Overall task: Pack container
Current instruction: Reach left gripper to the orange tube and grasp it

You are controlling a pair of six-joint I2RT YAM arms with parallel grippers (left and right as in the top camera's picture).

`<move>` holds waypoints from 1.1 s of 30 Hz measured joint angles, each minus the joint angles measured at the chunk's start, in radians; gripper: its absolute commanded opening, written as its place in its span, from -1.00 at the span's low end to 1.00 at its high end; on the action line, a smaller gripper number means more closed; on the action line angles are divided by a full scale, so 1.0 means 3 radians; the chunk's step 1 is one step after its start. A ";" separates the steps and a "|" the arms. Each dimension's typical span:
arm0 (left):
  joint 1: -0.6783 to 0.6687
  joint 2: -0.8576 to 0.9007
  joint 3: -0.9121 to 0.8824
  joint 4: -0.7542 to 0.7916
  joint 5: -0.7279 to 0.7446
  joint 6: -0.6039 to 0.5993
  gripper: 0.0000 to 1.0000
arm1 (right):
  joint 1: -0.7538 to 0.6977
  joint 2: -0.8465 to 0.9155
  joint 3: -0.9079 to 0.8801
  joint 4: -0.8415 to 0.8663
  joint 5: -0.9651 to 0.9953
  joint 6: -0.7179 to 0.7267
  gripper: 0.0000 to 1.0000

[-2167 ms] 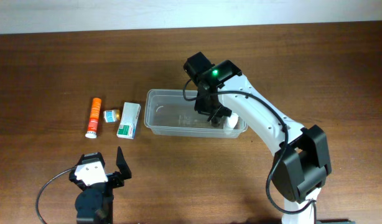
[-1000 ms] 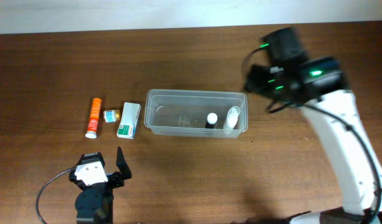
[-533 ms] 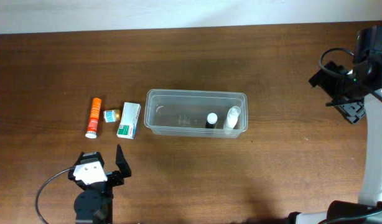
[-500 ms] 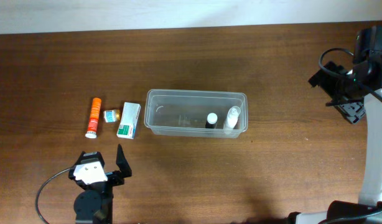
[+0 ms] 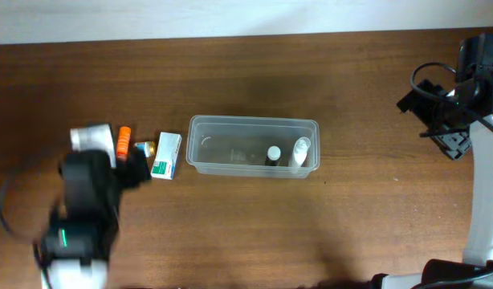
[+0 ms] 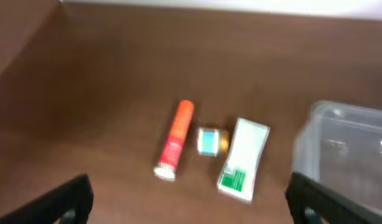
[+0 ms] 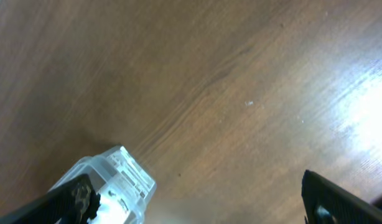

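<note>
The clear container [image 5: 230, 128] stands mid-table with a black bottle with a white cap [image 5: 273, 153] and a white bottle [image 5: 299, 152] upright at its right end. Left of it lie an orange tube [image 6: 174, 148], a small jar [image 6: 209, 141] and a white-and-green box [image 6: 242, 159]. My left gripper [image 5: 132, 170], blurred by motion, hovers open just in front of these three, covering part of the tube in the overhead view. My right gripper [image 5: 441, 119] hangs open and empty at the far right, well away from the container, whose corner [image 7: 119, 180] shows in its wrist view.
The back wall runs along the far table edge [image 5: 246, 36]. Bare wood [image 5: 254, 233] lies in front of the container. The right arm's white links [image 5: 483, 209] run down the right side of the overhead view.
The left arm has swung up from the front edge toward the tube, jar and box. The right arm moved from over the container to the far right and has since held still.
</note>
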 measured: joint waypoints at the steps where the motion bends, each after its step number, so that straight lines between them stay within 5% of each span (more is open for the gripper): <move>1: 0.0057 0.0348 0.0295 -0.0141 0.0013 0.0029 0.99 | -0.0001 0.0000 0.0000 -0.0006 0.0000 -0.0001 0.97; 6: 0.0379 0.1617 0.1111 -0.0601 0.0308 0.0085 0.99 | -0.0001 0.0000 0.0000 -0.0003 0.0000 -0.0001 0.97; 10: 0.0591 0.2110 0.1205 -0.0656 0.0454 0.0183 0.99 | -0.0001 0.0000 0.0000 -0.0003 0.0000 0.0000 0.97; 21: 0.0745 0.2903 0.1217 -0.0415 0.0534 0.1217 0.99 | -0.0001 0.0000 0.0000 -0.0001 0.0001 0.0000 0.97; 33: 0.0968 0.3229 0.1230 0.0017 0.0431 0.1518 0.98 | -0.0001 0.0000 0.0000 -0.0003 0.0000 0.0000 0.97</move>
